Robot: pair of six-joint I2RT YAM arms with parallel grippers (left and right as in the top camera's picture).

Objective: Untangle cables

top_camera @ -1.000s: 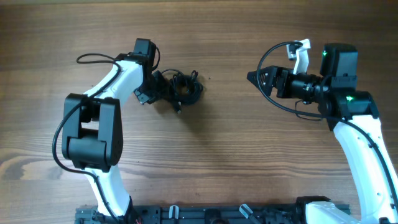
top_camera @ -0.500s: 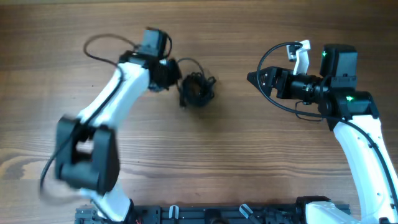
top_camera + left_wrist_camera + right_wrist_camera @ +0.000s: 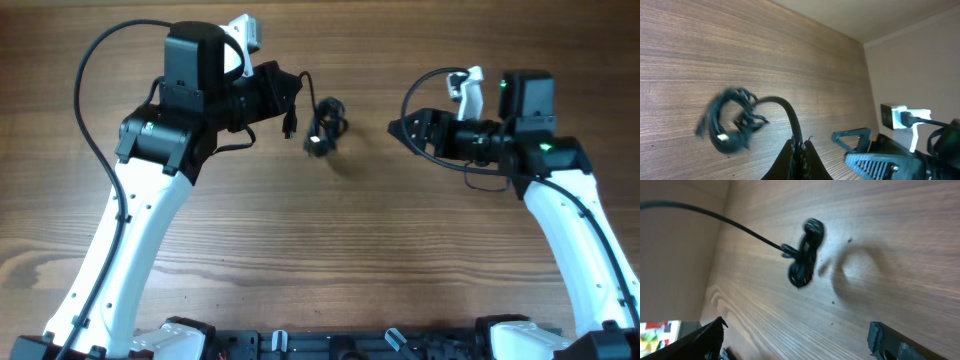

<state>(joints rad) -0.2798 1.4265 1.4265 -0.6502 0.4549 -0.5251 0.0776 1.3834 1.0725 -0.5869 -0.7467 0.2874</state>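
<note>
The cables are a small black knot of thin cords, hanging a little above the wooden table on one cord. My left gripper is raised and shut on that cord. In the left wrist view the fingers pinch the cord, which arcs left to the blurred knot. My right gripper is open and empty, right of the knot and pointing at it. In the right wrist view the knot dangles ahead of the open gripper, with its shadow on the table beside it.
The wooden table fills the view. Thicker black wires loop from the left arm, and similar ones from the right arm. A dark rail runs along the front edge.
My left arm has risen and swung, lifting the knot off the table and carrying it slightly right. My right gripper has barely moved.
</note>
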